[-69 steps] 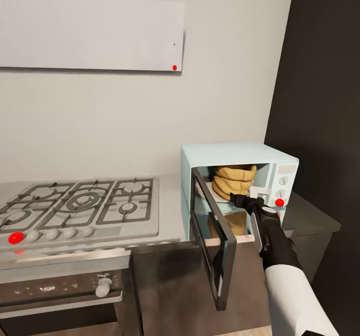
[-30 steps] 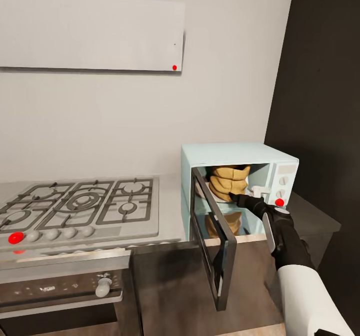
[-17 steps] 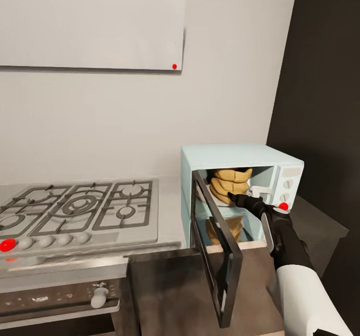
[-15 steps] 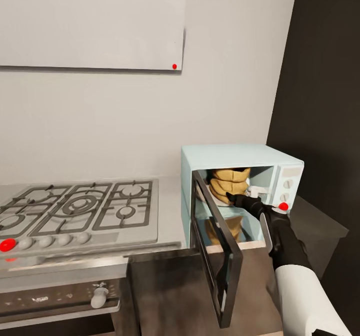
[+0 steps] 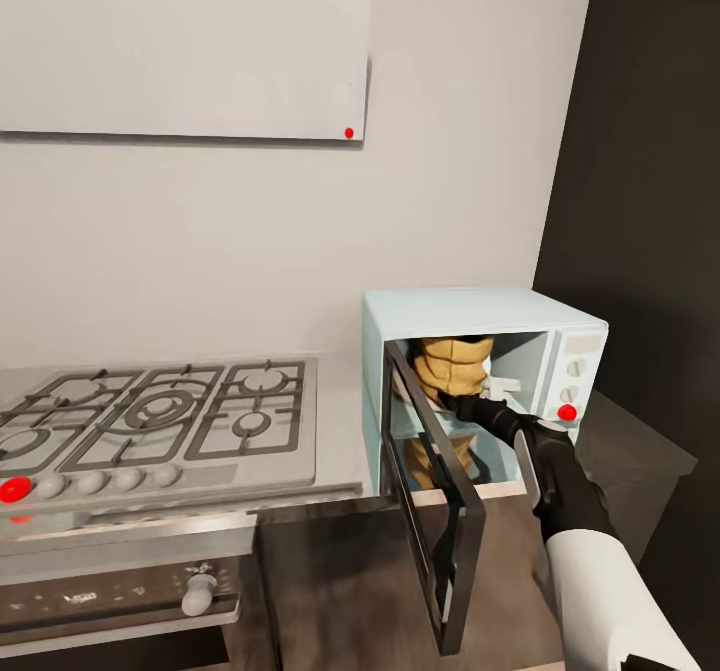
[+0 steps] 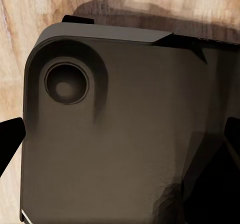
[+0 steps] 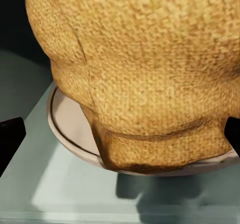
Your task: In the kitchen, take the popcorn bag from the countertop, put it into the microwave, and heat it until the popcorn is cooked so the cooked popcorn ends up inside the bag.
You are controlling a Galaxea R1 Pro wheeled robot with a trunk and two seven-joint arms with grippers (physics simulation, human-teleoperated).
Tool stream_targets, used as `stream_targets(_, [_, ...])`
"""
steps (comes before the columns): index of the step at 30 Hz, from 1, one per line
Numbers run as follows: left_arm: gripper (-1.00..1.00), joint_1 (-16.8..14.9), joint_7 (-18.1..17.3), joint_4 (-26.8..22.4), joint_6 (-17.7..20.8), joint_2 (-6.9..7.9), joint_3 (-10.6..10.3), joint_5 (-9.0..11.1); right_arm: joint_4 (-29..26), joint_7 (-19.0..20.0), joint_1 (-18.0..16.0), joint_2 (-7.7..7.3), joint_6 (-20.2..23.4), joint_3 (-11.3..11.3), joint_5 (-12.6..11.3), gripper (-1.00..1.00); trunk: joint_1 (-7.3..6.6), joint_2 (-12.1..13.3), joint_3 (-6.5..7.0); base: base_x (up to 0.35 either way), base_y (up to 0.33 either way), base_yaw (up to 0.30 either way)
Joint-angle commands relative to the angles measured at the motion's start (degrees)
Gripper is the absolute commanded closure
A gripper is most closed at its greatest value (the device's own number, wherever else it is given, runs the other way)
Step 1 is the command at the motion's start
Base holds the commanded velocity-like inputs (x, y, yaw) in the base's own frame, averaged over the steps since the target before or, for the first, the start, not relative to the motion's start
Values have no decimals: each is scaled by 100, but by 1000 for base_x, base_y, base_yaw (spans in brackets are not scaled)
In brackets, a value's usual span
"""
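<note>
The pale mint-blue microwave (image 5: 480,309) stands on the grey countertop (image 5: 340,421) with its dark glass door (image 5: 435,491) swung wide open. The tan popcorn bag (image 5: 452,363) stands inside it on the white turntable plate (image 7: 70,129). My right gripper (image 5: 462,406) reaches into the cavity, low against the bag's front. In the right wrist view the bag (image 7: 140,59) looms close, and the gripper (image 7: 120,134) is open, one dark fingertip at each side. My left gripper (image 6: 120,139) is open, hanging over a dark part of my base above the wood floor.
A gas hob (image 5: 160,411) lies left of the microwave, with a built-in oven (image 5: 120,581) below it. A pale wall cabinet (image 5: 180,56) hangs above. A tall dark panel (image 5: 650,201) closes the right side. The open door juts out toward me, left of my right arm.
My right gripper has pushed further into the microwave and leftward. The bag has shifted slightly deeper and stands straighter. The head view moved a little before that.
</note>
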Motion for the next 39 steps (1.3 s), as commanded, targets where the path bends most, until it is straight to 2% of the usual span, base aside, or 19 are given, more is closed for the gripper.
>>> stream_targets(1, [-100, -2, -1, 0, -7, -1, -13, 50, -8, 54, -6, 9, 21, -29, 60, -100, 0, -4, -7, 0, 0, 0])
stream_targets(11, [-100, -2, -1, 0, -7, -4, -11, 50, -72, -18, -6, -65, 78, -29, 146, -100, 0, -4, -7, -3, 0, 0])
stream_targets(15, [-100, -2, 20, 1, -7, -5, -5, 57, -104, -19, -6, -86, 97, -29, 158, -100, 0, -4, -7, -272, 0, 0])
stream_targets(19, [-100, -2, 25, 7, -7, -5, -4, 58, -242, -16, -6, -84, 126, -29, 348, -100, 0, -4, -7, -335, 0, 0])
stream_targets(21, [-100, -2, 25, 5, -7, -5, -4, 59, -417, -12, -6, -75, 337, -31, 494, -100, 0, -4, -7, -340, 0, 0])
stream_targets(22, [-100, -2, 25, 7, -7, -5, -4, 59, -545, -11, -6, -77, 579, -39, 548, -100, 0, -4, -7, -340, 0, 0])
stream_targets(25, [-100, -2, 26, 8, -7, -6, -4, 59, -878, -11, -6, -90, 1087, -53, 602, -100, 0, -4, -7, -340, 0, 0])
stream_targets(28, [-100, -2, 26, 9, -7, -6, -4, 59, -982, -11, -6, -113, 1372, -70, 648, -100, 0, -4, -7, -340, 0, 0])
stream_targets(34, [-100, -2, 25, 6, -7, -5, -8, 55, -977, -11, -6, -247, 1652, -78, 655, -100, 0, -4, -7, -340, 0, 0])
stream_targets(37, [-100, -2, 25, 8, -7, -5, -11, 58, -878, -11, -6, -503, 1662, -81, 635, -100, 0, -4, -7, -340, 0, 0])
stream_targets(38, [-100, -1, 25, 9, -7, -5, -7, 58, -700, -11, 33, -649, 1661, -83, 650, -100, 0, -4, -7, -340, 0, 0])
stream_targets(39, [-100, -2, 25, 7, -7, -5, -6, 58, -604, -11, 62, -711, 1659, -84, 659, -100, 0, -4, -7, -339, 0, 0])
